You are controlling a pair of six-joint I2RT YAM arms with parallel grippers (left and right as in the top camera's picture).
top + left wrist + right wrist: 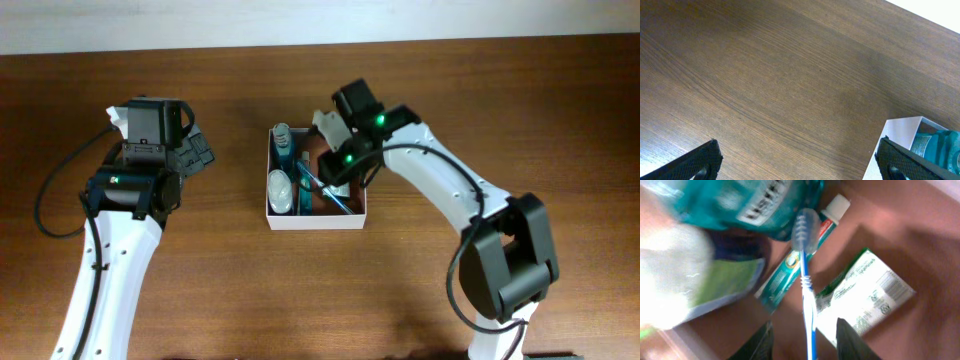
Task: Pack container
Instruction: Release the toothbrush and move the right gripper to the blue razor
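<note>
Two robot arms flank the container [316, 221] at the centre of a wooden table [230, 290]. The left gripper [195, 150], at the box's 9 o'clock, gapes wide above the wood. The right gripper [804, 342], over the 2 o'clock corner, stands narrowly parted above one teal mouthwash bottle [755, 205], one green-and-white packet [865, 300], one toothpaste tube [790, 265] and one blue toothbrush [807, 295], whose handle lies between its fingers [850, 340].

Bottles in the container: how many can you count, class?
2: a teal bottle in the container's far left corner, a white-capped bottle just nearer; the right gripper may hide others.
</note>
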